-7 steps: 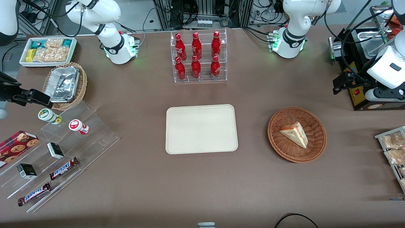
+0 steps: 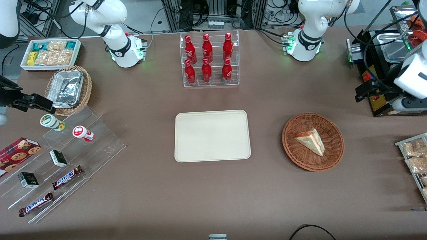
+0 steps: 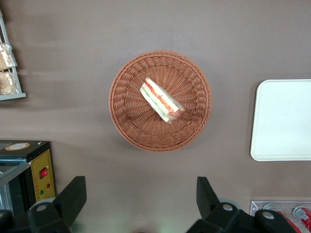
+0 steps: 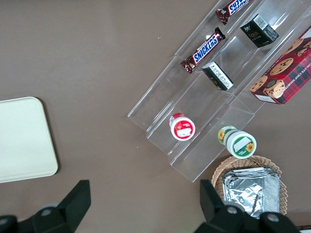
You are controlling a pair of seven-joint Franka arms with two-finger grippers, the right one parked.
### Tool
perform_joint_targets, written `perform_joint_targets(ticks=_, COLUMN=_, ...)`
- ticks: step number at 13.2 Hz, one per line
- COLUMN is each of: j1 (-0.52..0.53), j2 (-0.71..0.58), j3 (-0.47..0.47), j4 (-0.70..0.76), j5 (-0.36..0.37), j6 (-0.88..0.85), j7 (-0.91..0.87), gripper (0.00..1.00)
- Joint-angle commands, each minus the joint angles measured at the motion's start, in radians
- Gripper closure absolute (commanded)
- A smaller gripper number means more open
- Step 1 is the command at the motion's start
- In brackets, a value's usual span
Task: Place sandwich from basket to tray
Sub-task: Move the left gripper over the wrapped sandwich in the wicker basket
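Brown matte tabletop (image 2: pixel 213 193) fills the front view, with cables and metal framing along the upper edge. At the centre of the frame lies the cream-beige tray (image 2: pixel 212 135), flat and bare. Above it in the frame stands a clear acrylic rack (image 2: pixel 210 60) holding six red bottles in two rows.

Toward the working arm's end of the table, at mid-right of the front frame, sits the reddish-brown wicker basket (image 2: pixel 313 141). The sandwich (image 2: pixel 310 141) lies inside it, a pale triangular wedge with its red and green filling edge showing; the wrist view shows the same sandwich (image 3: pixel 162 100) resting near the middle of the basket (image 3: pixel 160 101), well apart from the tray (image 3: pixel 283 120).

The gripper (image 2: pixel 362 91) hangs at the right edge of the front frame, higher in the picture than the basket and not touching it. From the wrist camera, the gripper (image 3: pixel 138 196) has its two black fingers (image 3: pixel 73 194) spread wide apart, with nothing between them.

At the left of the front frame, clear stepped shelves (image 2: pixel 63 166) carry Snickers bars (image 2: pixel 67 177), and a tan wicker basket (image 2: pixel 69 89) holds a silver foil packet.
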Motion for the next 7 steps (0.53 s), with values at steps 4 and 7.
perform_joint_targets(ticks=4, j1=-0.029, j2=0.059, j3=-0.004, j4=-0.141, j5=-0.002, j6=0.228, j7=-0.136, gripper=0.00)
perform_joint_targets(ticks=7, j1=-0.063, j2=0.068, j3=-0.005, j4=-0.252, j5=0.018, j6=0.367, j7=-0.331, gripper=0.00)
